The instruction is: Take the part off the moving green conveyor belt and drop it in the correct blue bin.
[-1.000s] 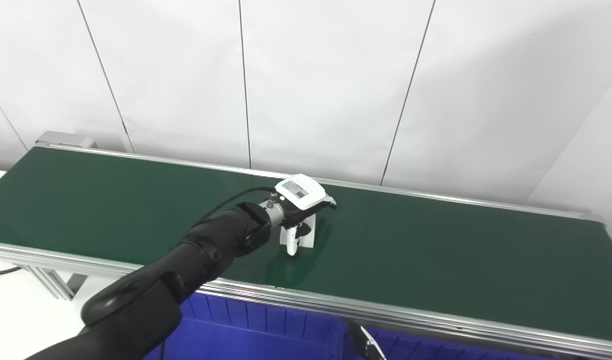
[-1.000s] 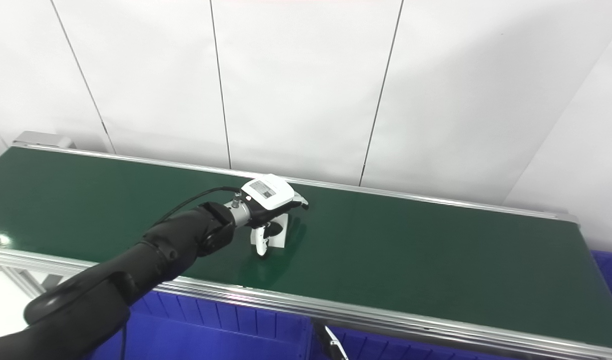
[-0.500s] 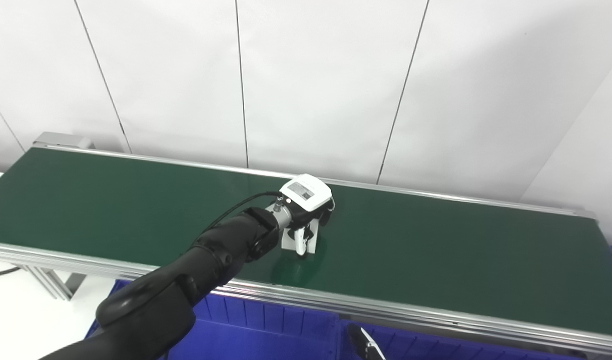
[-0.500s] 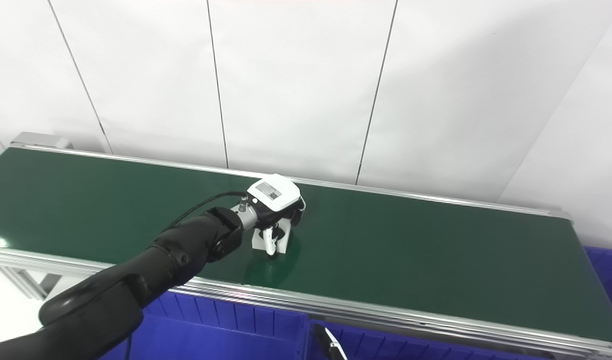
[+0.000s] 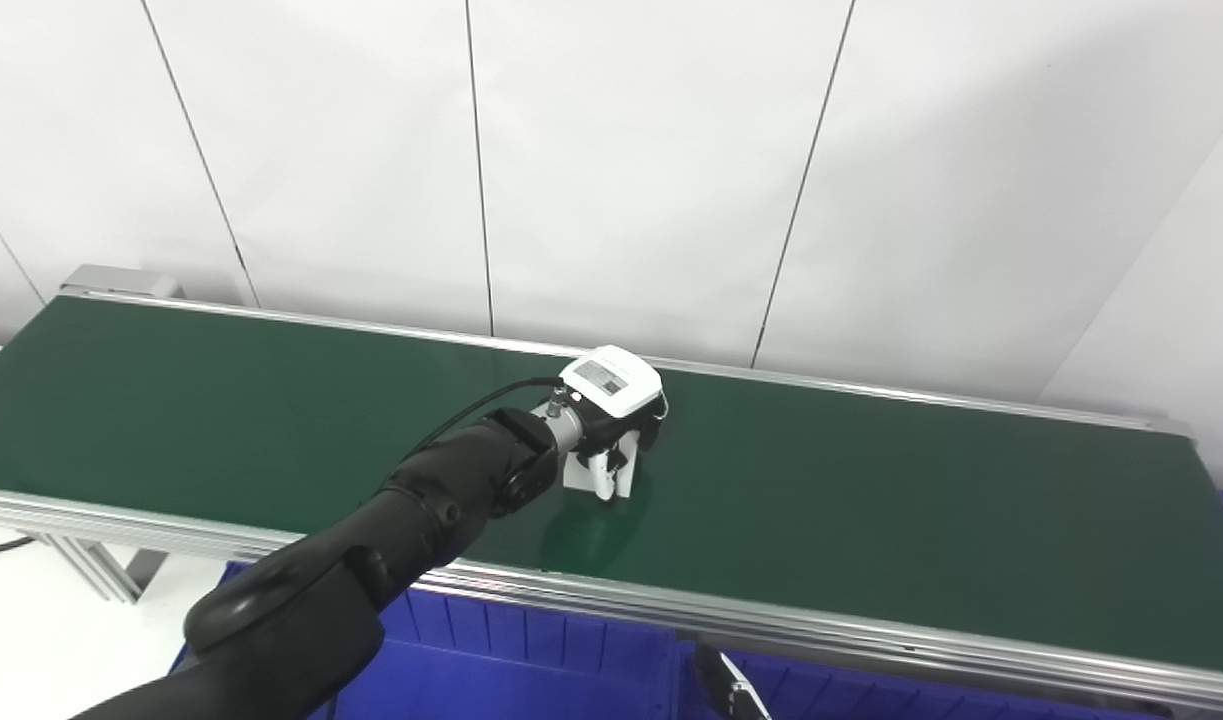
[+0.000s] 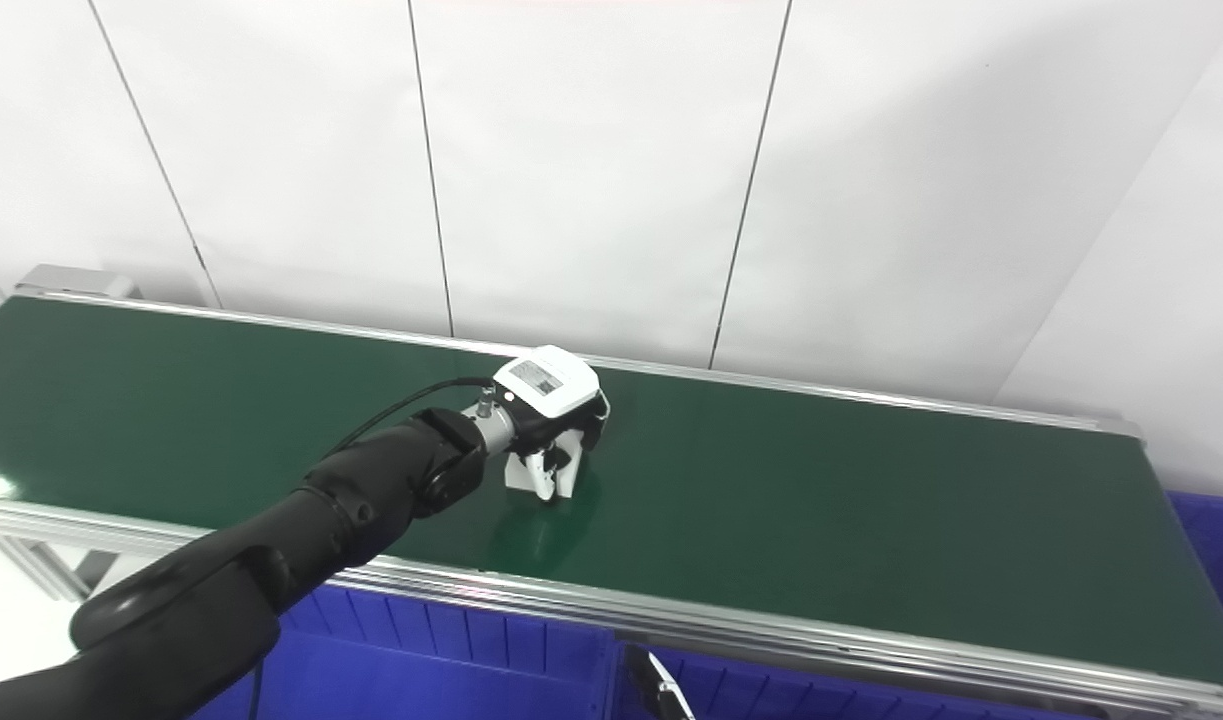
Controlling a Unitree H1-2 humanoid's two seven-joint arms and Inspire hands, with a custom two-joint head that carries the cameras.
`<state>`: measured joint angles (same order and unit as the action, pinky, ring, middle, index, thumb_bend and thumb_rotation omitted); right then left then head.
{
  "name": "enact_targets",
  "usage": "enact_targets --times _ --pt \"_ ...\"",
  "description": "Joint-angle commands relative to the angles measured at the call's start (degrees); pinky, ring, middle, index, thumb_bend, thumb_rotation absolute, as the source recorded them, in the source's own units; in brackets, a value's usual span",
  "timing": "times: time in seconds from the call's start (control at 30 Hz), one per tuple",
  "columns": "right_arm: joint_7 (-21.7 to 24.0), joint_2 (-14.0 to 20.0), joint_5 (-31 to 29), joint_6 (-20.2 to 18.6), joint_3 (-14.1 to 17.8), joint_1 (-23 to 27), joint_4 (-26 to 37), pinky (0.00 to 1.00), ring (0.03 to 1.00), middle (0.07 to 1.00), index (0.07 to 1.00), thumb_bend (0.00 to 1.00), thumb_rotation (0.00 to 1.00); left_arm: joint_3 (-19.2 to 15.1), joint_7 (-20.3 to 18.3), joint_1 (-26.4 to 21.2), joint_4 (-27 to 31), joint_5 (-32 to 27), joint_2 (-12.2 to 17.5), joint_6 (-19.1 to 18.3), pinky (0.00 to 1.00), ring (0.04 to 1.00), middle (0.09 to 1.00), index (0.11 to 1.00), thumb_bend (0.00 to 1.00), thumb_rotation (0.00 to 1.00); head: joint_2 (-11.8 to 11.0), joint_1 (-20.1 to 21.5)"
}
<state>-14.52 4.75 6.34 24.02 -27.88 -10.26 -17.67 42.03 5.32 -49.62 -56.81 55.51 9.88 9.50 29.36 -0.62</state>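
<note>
A small white blocky part [image 5: 599,478] shows against the dark green conveyor belt [image 5: 871,520], near its middle. My left hand [image 5: 616,400], black with a white back plate, reaches in over the belt's front rail. Its fingers are curled down around the part [image 6: 543,474], shut on it. The hand hides the top of the part. I cannot tell whether the part still touches the belt. My right hand shows only its tip in both views.
Blue bins [image 5: 531,670] stand below the belt's front rail [image 5: 821,635], with a divider between them. The thin dark and white tip [image 5: 728,690] of my right hand pokes up at the bottom edge. A white panelled wall stands behind the belt.
The left hand's fingers went from spread over the part to curled shut around it. Hand and part show slightly further back against the belt; the camera also shifted a little.
</note>
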Motion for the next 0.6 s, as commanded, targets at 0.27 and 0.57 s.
enact_targets --times 0.27,0.57 --pt "0.46 -0.78 -0.42 2.91 0.12 0.63 1.54 0.91 0.910 0.892 0.892 0.88 0.96 -3.24 -8.40 1.43 19.21 -2.17 5.06 -0.47 0.39 0.483 0.557 0.487 0.52 0.05 1.81 -0.82" --pt "2.55 -0.06 -1.74 2.91 1.80 1.05 3.05 0.91 0.916 0.890 0.902 0.86 0.97 -9.33 -13.70 7.08 40.27 -6.30 11.18 3.16 0.45 0.501 0.556 0.489 0.52 0.05 5.72 -6.32"
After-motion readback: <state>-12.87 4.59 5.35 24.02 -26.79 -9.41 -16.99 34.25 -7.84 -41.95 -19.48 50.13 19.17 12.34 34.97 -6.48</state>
